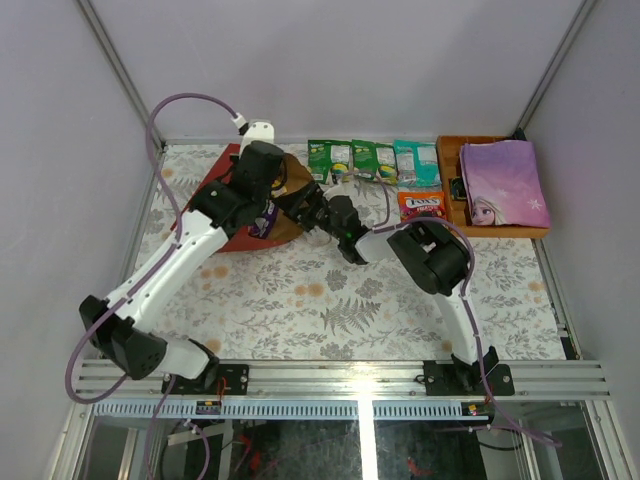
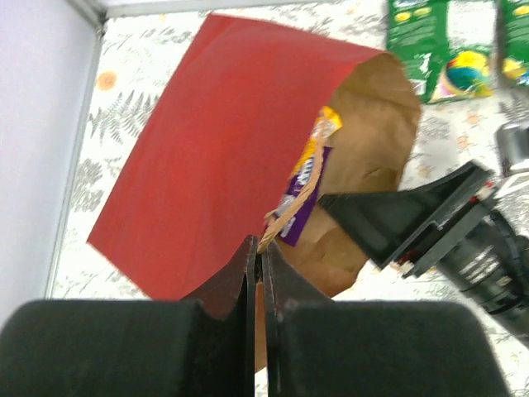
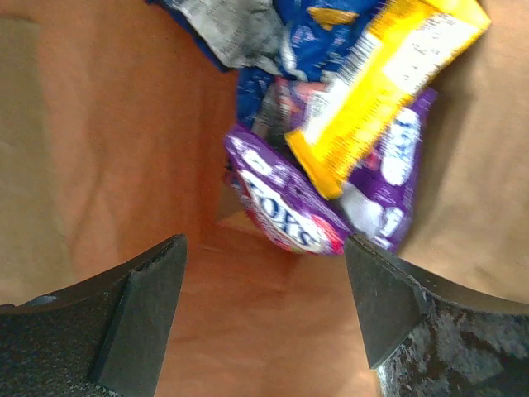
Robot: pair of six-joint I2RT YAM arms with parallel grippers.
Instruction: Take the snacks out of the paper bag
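Note:
The red paper bag (image 1: 232,240) lies on its side at the far left, its brown mouth (image 2: 376,116) facing right. My left gripper (image 2: 260,256) is shut on the bag's upper lip; in the top view it (image 1: 272,195) sits over the mouth. My right gripper (image 3: 264,246) is open inside the bag, just short of a purple packet (image 3: 285,207). A yellow packet (image 3: 380,74), a second purple packet (image 3: 397,174) and a blue bag (image 3: 289,33) lie deeper in. Purple and yellow packets (image 2: 310,186) show at the mouth beside the right gripper's fingers (image 2: 413,219).
Two green packets (image 1: 325,160) (image 1: 365,158), a teal packet (image 1: 415,160) and a red packet (image 1: 422,205) lie on the table at the back. A wooden tray (image 1: 450,150) with a purple princess book (image 1: 503,183) stands at the back right.

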